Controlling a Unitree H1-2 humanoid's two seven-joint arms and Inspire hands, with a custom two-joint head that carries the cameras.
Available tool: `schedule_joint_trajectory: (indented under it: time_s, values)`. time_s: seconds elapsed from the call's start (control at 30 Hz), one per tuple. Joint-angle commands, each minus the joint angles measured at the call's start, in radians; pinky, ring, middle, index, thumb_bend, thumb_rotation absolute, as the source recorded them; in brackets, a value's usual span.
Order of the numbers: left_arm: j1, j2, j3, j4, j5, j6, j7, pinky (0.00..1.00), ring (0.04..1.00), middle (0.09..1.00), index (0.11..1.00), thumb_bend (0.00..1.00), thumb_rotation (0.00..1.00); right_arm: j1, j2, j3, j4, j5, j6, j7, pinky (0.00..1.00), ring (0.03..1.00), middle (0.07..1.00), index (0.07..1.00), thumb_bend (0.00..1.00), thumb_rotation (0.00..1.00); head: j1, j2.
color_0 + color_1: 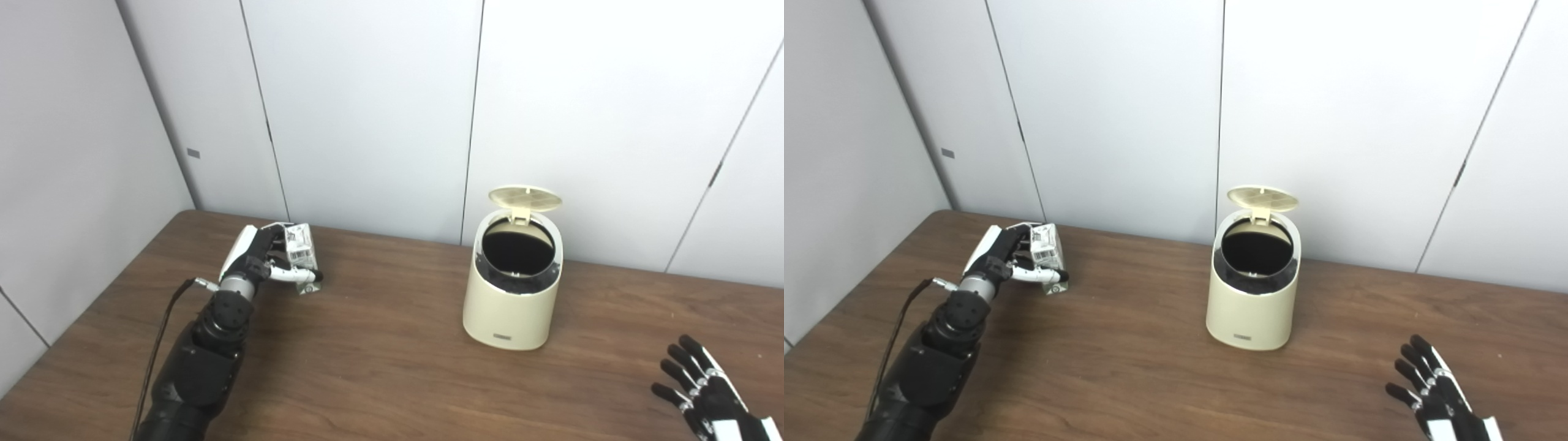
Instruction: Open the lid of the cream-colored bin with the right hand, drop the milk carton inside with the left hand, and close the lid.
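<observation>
I am watching the left robot hand (260,260) gripping the milk carton (301,250) at the far left of the tabletop (380,361), its lower corner touching or just above the wood. The cream bin (511,294) is standing right of center, well apart from the carton, its lid (525,198) tipped up. The right robot hand (704,392) is resting open and empty, fingers spread, at the near right.
</observation>
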Motion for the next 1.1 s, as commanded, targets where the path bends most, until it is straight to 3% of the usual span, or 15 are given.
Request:
schedule_joint_trajectory:
  time_s: [0.0,0.3,0.53,0.57,0.63,0.73,1.07]
  values:
    - [-0.051,0.034,0.009,-0.013,0.001,-0.040,0.027,0.68,0.757,0.797,0.801,0.77,0.00,-0.016,-0.003,-0.006,-0.046,0.004,-0.016,-0.006,0.78,0.886,0.904,0.895,0.78,0.90,0.001,0.001]
    - [-0.055,0.033,0.005,0.000,-0.003,-0.062,0.021,0.71,0.753,0.783,0.781,0.76,0.00,-0.020,0.000,-0.005,-0.063,0.003,0.001,-0.009,0.80,0.904,0.911,0.909,0.75,0.91,-0.001,0.003]
    - [-0.057,0.025,0.001,0.000,0.019,-0.063,0.053,0.60,0.638,0.684,0.714,0.75,0.00,-0.023,0.002,-0.004,-0.078,-0.001,0.010,-0.011,0.77,0.885,0.899,0.902,0.75,0.91,0.000,0.005]
    - [-0.057,0.023,0.002,0.000,0.018,-0.067,0.061,0.58,0.610,0.591,0.678,0.65,0.00,-0.023,0.002,-0.004,-0.081,-0.003,0.014,-0.012,0.77,0.884,0.898,0.900,0.75,0.91,0.000,0.005]
    - [-0.056,0.016,0.009,0.001,0.008,-0.080,0.074,0.56,0.573,0.494,0.565,0.54,0.00,-0.024,0.002,-0.003,-0.086,-0.008,0.021,-0.014,0.77,0.885,0.897,0.898,0.74,0.91,-0.005,0.010]
    - [-0.056,0.005,0.018,-0.001,-0.005,-0.102,0.089,0.53,0.475,0.494,0.496,0.51,0.00,-0.029,0.001,0.000,-0.090,-0.021,0.027,-0.017,0.84,0.917,0.900,0.902,0.68,0.92,-0.003,0.011]
    - [-0.058,-0.013,0.029,-0.014,0.004,-0.112,0.123,0.52,0.500,0.528,0.440,0.50,0.00,-0.040,0.006,0.004,-0.095,-0.030,0.041,-0.022,0.90,0.941,0.913,0.914,0.63,0.95,-0.005,0.013]
